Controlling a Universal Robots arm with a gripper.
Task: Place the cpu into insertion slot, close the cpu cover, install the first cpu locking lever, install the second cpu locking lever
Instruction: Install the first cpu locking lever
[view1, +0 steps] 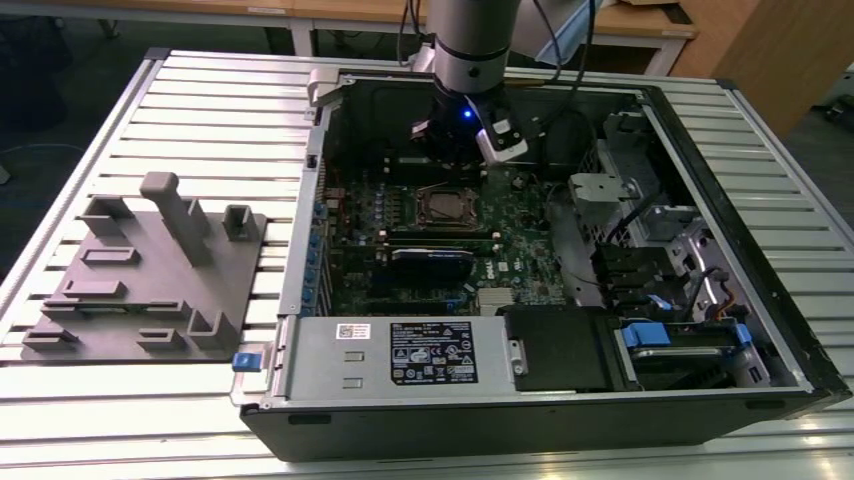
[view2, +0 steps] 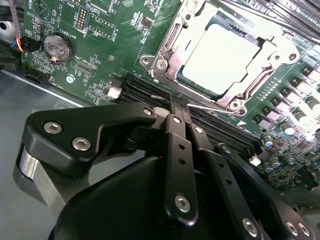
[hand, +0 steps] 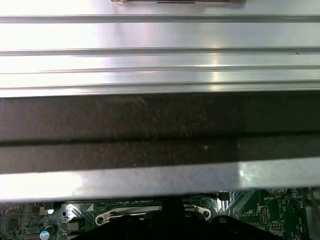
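Print on the power supply label (view1: 434, 353) too small to read; motherboard (view2: 107, 30) lettering likewise

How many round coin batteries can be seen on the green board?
1. The battery sits on the board in the second wrist view, apart from the cover that lies around the cpu. The hand may hide others.

An open black computer case (view1: 561, 420) lies on a ribbed silver table (view1: 200, 90), its green motherboard (view1: 514, 245) exposed. To the exterior view's left, beside the case, sits a grey fixture tray (view1: 147, 290) with upright posts. In the second wrist view a round coin battery (view2: 58, 46) sits on the board, and long black memory slots (view2: 220, 131) run across it.
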